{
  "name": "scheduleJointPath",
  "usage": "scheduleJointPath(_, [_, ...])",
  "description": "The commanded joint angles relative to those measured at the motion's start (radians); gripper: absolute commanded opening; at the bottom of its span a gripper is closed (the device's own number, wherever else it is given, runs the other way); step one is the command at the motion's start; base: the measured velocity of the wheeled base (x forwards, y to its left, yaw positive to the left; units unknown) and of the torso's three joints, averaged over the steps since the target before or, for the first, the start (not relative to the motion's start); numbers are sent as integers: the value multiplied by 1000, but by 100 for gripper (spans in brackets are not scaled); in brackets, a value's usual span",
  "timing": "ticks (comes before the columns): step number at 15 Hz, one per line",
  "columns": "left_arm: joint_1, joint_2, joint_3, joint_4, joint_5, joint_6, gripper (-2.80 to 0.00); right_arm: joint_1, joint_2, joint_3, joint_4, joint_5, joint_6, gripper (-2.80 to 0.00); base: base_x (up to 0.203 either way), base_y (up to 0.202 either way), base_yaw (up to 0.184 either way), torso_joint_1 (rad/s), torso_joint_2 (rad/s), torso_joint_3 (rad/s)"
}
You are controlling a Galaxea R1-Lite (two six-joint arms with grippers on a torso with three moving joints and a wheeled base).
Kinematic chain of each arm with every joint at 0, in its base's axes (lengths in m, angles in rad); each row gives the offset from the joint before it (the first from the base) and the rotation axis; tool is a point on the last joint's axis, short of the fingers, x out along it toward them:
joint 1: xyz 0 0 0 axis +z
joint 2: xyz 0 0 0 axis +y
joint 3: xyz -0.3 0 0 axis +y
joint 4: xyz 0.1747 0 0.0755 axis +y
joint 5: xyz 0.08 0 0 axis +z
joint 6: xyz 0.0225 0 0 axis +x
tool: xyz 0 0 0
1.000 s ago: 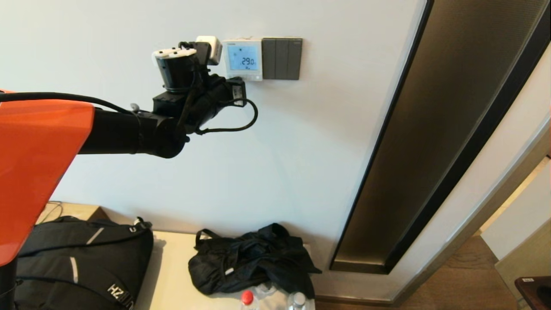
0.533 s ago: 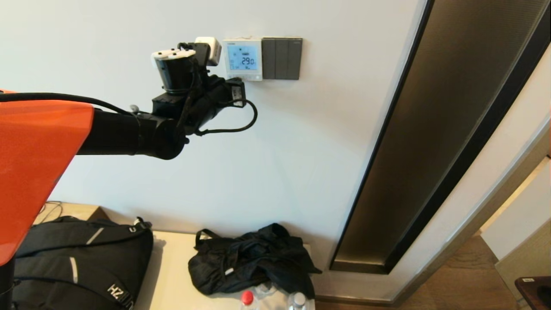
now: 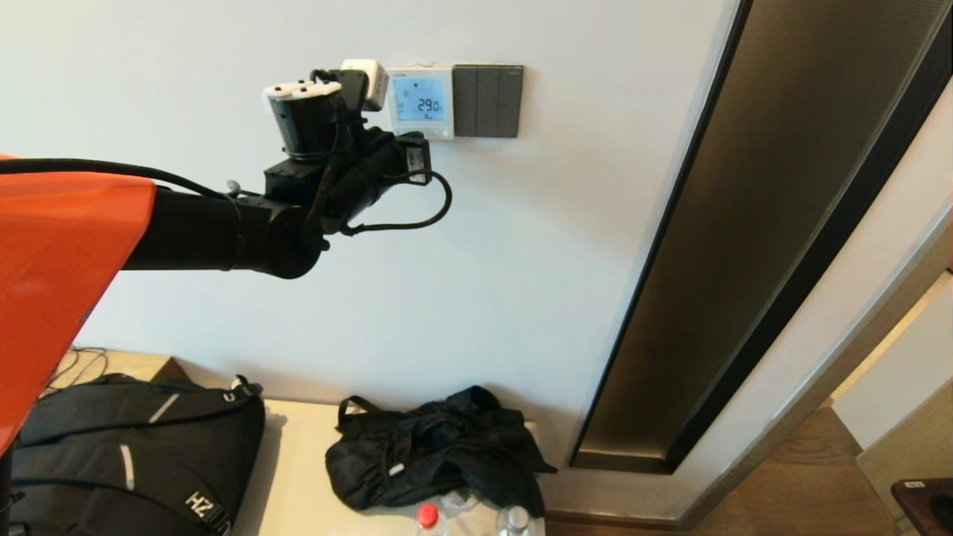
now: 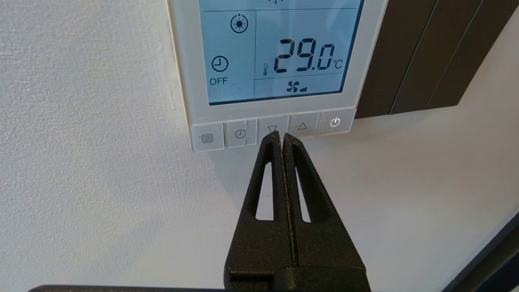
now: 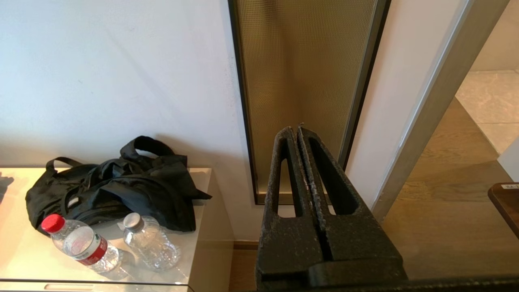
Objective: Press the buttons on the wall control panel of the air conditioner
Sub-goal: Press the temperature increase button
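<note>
The left end effector (image 4: 281,138), fingers pressed together, sits at the down-arrow button (image 4: 272,129) on the wall control panel (image 4: 267,61) — a slight sideways drift would likely hit the up-arrow button (image 4: 302,127) instead.

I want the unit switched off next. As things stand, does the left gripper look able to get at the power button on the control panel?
Probably yes. The left gripper, fingers shut, sits at the down-arrow button; the power button lies two keys along the same row, past the up-arrow button, with nothing between.
</note>
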Motion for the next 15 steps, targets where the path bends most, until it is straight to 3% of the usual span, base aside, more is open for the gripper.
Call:
scheduleJointPath(1, [-5,3,-5,-1,1,2,-280,0,2,1,0,0,0,-280,0,0,0,0,0,0])
scheduleJointPath(7, [-5,35,-75,40,-2,2,-280,0,2,0,0,0,0,-280,0,0,0,0,0,0])
scheduleJointPath(15, [24,45,-73,33,-4,2,-280,0,2,2,0,0,0,-280,0,0,0,0,0,0])
